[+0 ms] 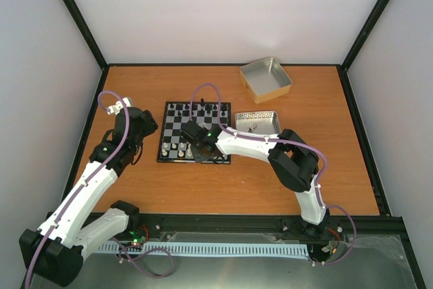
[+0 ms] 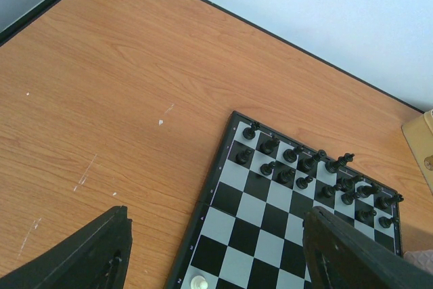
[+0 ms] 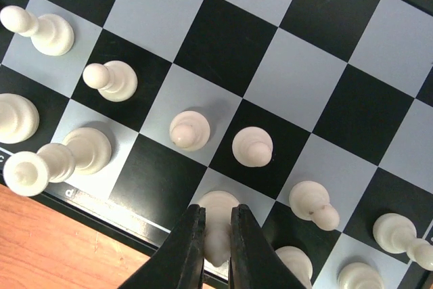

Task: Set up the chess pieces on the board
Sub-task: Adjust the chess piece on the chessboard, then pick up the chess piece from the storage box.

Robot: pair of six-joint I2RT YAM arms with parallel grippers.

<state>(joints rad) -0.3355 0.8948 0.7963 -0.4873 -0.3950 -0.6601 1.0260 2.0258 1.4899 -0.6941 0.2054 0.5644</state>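
The chessboard (image 1: 177,133) lies mid-table, black pieces (image 1: 196,109) on its far rows, cream-white pieces (image 1: 177,147) on its near rows. My right gripper (image 1: 201,145) hangs over the board's near edge; in the right wrist view it (image 3: 217,238) is shut on a cream-white piece (image 3: 218,216) standing on a grey back-row square. Several white pawns (image 3: 252,147) stand around it. My left gripper (image 1: 135,156) is off the board's left side, open and empty; its fingers (image 2: 95,252) frame the board (image 2: 233,218) and one white piece (image 2: 198,282).
A shallow metal tin (image 1: 258,122) lies just right of the board. A deeper tin (image 1: 265,78) stands at the back right. Black frame posts and white walls ring the table.
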